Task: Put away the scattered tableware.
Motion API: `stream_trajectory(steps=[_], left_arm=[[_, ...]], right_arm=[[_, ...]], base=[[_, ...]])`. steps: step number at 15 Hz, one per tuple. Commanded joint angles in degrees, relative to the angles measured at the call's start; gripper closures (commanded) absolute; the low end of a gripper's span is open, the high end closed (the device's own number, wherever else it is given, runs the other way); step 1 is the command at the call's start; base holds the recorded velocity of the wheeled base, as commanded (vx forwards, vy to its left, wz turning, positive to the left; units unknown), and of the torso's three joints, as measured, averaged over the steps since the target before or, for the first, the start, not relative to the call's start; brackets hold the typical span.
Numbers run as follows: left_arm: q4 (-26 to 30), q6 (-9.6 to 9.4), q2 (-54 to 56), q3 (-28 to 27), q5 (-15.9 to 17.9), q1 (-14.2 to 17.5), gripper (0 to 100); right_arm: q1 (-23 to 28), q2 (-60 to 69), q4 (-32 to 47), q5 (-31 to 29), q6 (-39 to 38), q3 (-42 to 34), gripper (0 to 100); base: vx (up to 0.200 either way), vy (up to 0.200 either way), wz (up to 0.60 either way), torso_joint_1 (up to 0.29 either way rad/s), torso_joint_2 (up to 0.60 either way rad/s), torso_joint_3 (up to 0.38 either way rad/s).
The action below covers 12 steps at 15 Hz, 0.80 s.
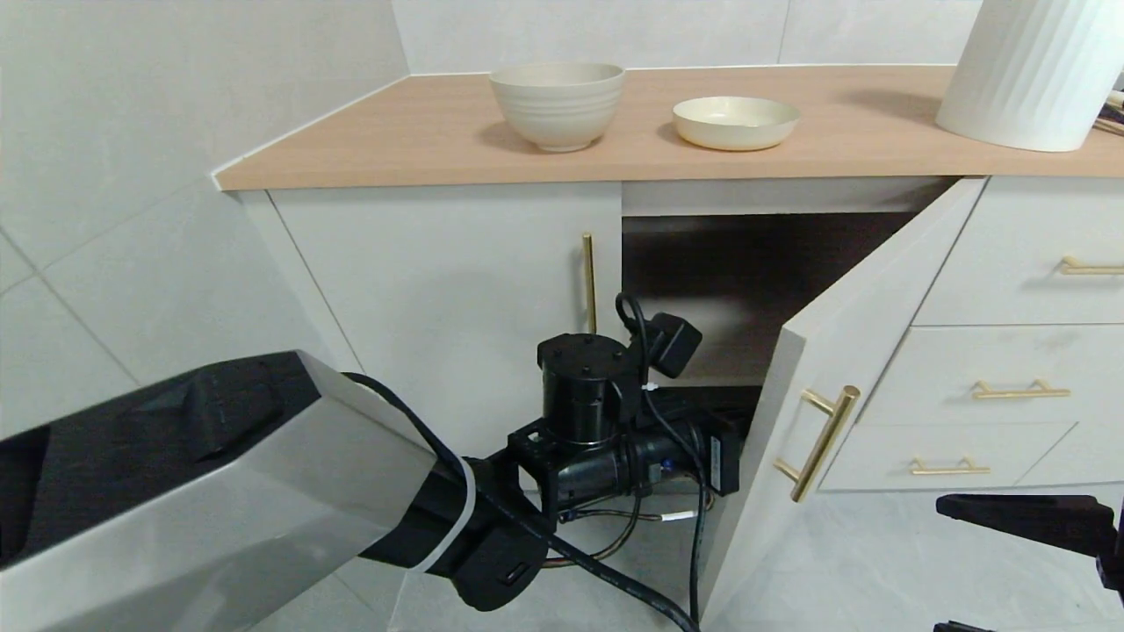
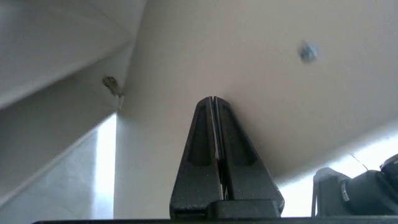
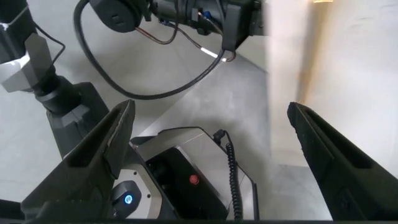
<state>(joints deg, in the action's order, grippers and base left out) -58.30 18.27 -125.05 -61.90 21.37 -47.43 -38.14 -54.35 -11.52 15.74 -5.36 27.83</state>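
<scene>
My left pincer [image 2: 213,106] clenched at the open cabinet door [image 1: 843,333]; right pincer [image 3: 210,109] gaping. Between the countertop [image 1: 395,140] edges, ribbed bowl [image 1: 557,104] beside shallow dish [image 1: 736,121].

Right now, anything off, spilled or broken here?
Nothing spilled or broken. The bowl and shallow dish sit upright on the counter. Only oddity: one cabinet door hangs open, with the shut left gripper close to its inner face.
</scene>
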Motion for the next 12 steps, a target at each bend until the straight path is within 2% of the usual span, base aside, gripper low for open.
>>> stream_trajectory(steps=[1, 6, 9, 12], left_arm=[[0.3, 0.01, -1.1, -1.6, 0.0, 0.1, 100], [0.0, 0.01, -2.3, -1.8, -0.1, -0.2, 100], [-0.1, 0.01, -2.1, -1.9, -1.2, -2.9, 100], [-0.1, 0.01, -1.9, -2.6, -2.0, -9.5, 100]], right_arm=[[0.0, -0.2, -0.1, 0.0, 0.0, -0.1, 0], [0.0, 0.4, -0.3, 0.0, 0.5, -0.1, 0], [0.0, 0.8, -0.3, 1.0, 3.0, -0.4, 0], [0.0, 3.5, -0.4, 10.7, 3.3, -1.6, 0]], base=[[0.0, 0.0, 0.0, 0.0, 0.0, 0.0], [0.0, 0.0, 0.0, 0.0, 0.0, 0.0], [0.0, 0.0, 0.0, 0.0, 0.0, 0.0], [0.0, 0.0, 0.0, 0.0, 0.0, 0.0]])
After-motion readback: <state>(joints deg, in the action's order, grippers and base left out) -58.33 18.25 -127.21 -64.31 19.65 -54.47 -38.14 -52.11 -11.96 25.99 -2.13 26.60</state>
